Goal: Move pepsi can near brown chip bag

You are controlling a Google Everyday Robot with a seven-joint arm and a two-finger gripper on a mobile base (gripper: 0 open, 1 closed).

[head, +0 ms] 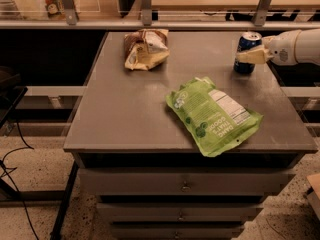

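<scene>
The pepsi can [248, 43], dark blue with a silver top, stands at the table's far right edge. My gripper [249, 55] reaches in from the right and is shut on the can. One cream finger [254, 57] lies across the can's front; the other is hidden behind it. The can's base is at or just above the tabletop. The brown chip bag [145, 49], wrinkly brown with cream and white patches, lies at the far left of the table, well apart from the can.
A large lime-green bag [214, 114] lies flat on the grey table [120, 114] between its middle and front right. A railing with shelves runs behind the table [145, 4]. Drawers sit below the tabletop [185, 184].
</scene>
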